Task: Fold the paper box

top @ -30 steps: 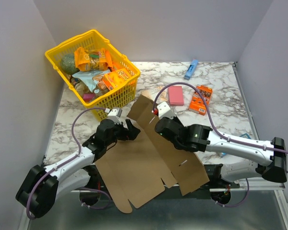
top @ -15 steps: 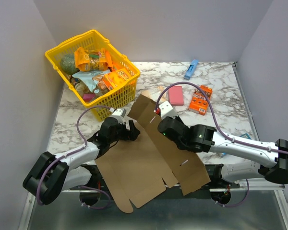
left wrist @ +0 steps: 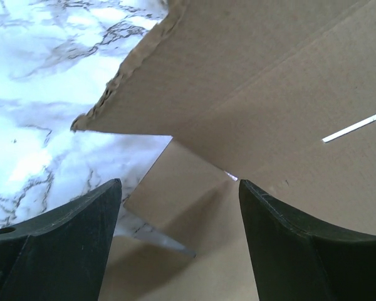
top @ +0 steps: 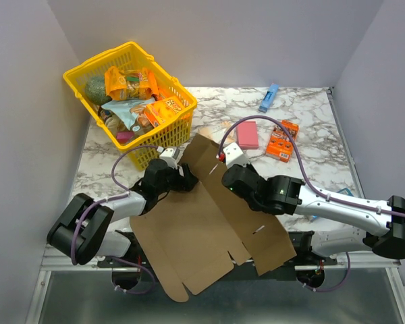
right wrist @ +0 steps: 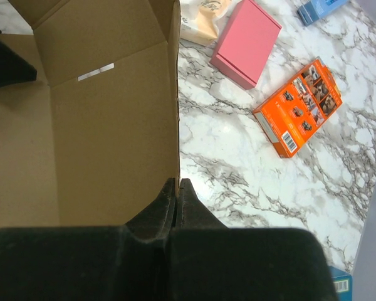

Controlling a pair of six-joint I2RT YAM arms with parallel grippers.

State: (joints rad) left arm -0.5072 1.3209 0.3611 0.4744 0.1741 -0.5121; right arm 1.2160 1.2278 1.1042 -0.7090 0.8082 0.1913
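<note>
At the tabletop's [top: 324,138] near edge, the paper box [top: 202,236] lies unfolded (mostly flat). The right jaws are pinching its right flap edge, and the left jaws are spread wide over its left corner.

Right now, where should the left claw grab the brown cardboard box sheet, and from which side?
Probably the small low tab of the brown corrugated cardboard sheet, at its outer edge, approached from the white marble table side. That edge lies between the left fingers, so the open left claw can straddle it. The right claw pinches the opposite upright edge.
</note>
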